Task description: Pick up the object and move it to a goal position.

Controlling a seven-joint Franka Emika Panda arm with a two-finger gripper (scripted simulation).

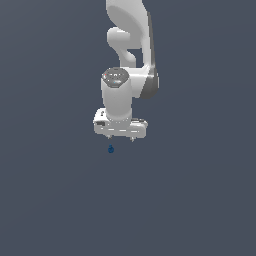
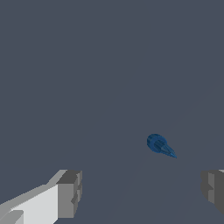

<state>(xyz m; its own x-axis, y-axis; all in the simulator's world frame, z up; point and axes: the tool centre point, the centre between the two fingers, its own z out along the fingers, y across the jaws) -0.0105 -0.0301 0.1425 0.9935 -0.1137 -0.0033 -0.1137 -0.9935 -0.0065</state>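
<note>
The object (image 1: 111, 149) is a tiny dark blue roundish blob with a small nub on top, resting on the grey floor. In the wrist view the object (image 2: 159, 145) shows as a blue blob with a pointed end, lying apart from both fingers. My white gripper (image 1: 120, 139) hangs just above it, offset a little toward the exterior view's right. It is open: the fingertips (image 2: 70, 192) stand wide apart with nothing between them. The wrist view shows the gripper (image 2: 141, 190) with bare floor in the gap.
The white arm (image 1: 127, 45) rises above the gripper toward the top of the exterior view. A plain dark grey floor (image 1: 200, 200) fills everything else.
</note>
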